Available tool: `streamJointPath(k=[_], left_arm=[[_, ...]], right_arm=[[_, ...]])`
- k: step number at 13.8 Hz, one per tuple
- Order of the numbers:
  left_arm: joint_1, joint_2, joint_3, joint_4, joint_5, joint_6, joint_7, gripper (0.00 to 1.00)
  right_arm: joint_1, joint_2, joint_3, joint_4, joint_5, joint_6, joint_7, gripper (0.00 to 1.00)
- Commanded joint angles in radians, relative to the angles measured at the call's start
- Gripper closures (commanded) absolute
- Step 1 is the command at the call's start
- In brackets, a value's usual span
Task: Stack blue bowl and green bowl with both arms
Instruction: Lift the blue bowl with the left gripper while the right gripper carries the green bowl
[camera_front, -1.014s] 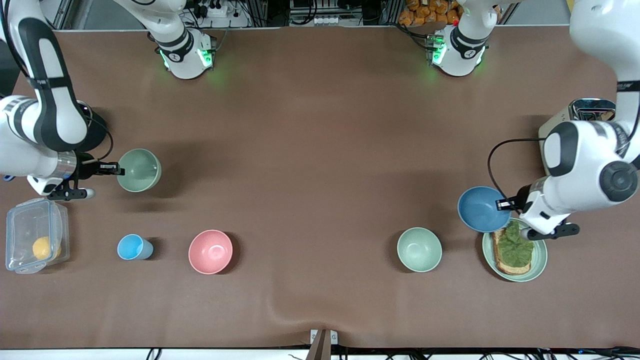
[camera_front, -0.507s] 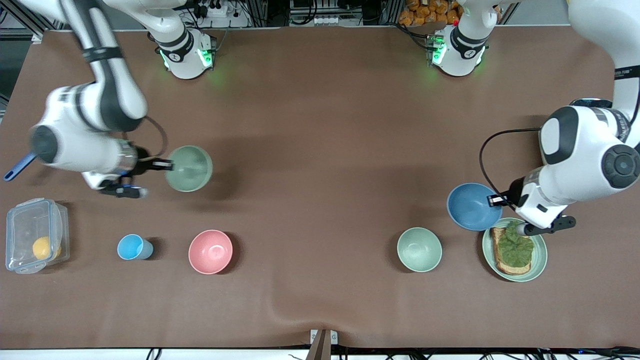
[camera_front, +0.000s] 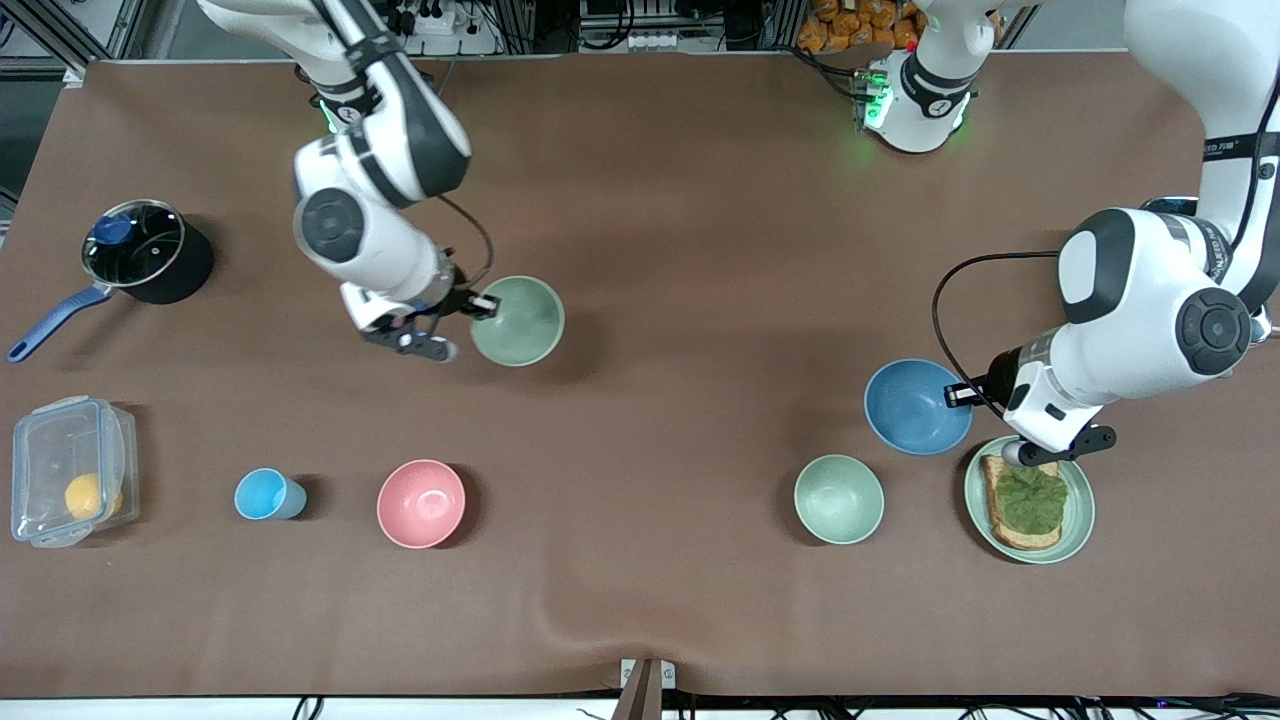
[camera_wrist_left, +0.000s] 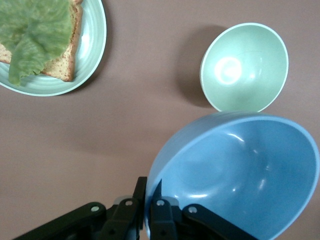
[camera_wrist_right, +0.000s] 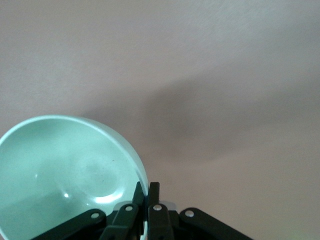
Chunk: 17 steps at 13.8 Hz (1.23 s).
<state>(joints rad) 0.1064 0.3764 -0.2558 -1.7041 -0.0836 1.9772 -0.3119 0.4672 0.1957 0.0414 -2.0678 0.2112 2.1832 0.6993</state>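
Observation:
My right gripper (camera_front: 483, 303) is shut on the rim of the sage-green bowl (camera_front: 517, 320) and holds it above the bare table toward the right arm's end. In the right wrist view the fingers (camera_wrist_right: 153, 192) pinch that bowl's rim (camera_wrist_right: 65, 170). My left gripper (camera_front: 962, 395) is shut on the rim of the blue bowl (camera_front: 917, 407) and holds it over the table beside the mint plate. In the left wrist view my left gripper (camera_wrist_left: 152, 192) clamps the blue bowl (camera_wrist_left: 240, 170), tilted.
A paler mint bowl (camera_front: 838, 498) and a mint plate (camera_front: 1078, 515) with toast and lettuce sit near the blue bowl. A pink bowl (camera_front: 421, 503), a blue cup (camera_front: 265, 494), a clear box (camera_front: 70, 485) and a lidded pot (camera_front: 140, 250) sit toward the right arm's end.
The right arm has swung the green bowl well toward the table's middle, uncovering the pot. The left arm has carried the blue bowl a little toward the middle, off the plate's edge.

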Motion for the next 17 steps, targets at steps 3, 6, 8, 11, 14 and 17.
streamJointPath(k=[3,6,8,11,14,17], left_arm=[[0.010,-0.001,-0.005,-0.003,-0.025,-0.008,0.007,1.00],[0.013,-0.002,-0.005,-0.005,-0.025,-0.009,0.007,1.00],[0.013,0.001,-0.005,-0.005,-0.025,-0.009,0.007,1.00],[0.009,-0.001,-0.007,-0.005,-0.027,-0.009,-0.001,1.00],[0.006,-0.001,-0.039,-0.008,-0.036,-0.012,-0.019,1.00],[0.004,0.001,-0.076,-0.008,-0.074,-0.038,-0.041,1.00]], right_arm=[[0.155,0.080,-0.014,-0.034,0.010,0.186,0.218,1.00],[0.218,0.119,-0.014,-0.061,0.008,0.288,0.304,1.00],[0.251,0.117,-0.015,-0.101,0.008,0.345,0.333,1.00],[0.274,0.117,-0.014,-0.139,0.008,0.400,0.373,1.00],[0.288,0.117,-0.014,-0.138,0.008,0.403,0.407,0.71],[0.286,0.116,-0.014,-0.135,0.008,0.402,0.436,0.36]])
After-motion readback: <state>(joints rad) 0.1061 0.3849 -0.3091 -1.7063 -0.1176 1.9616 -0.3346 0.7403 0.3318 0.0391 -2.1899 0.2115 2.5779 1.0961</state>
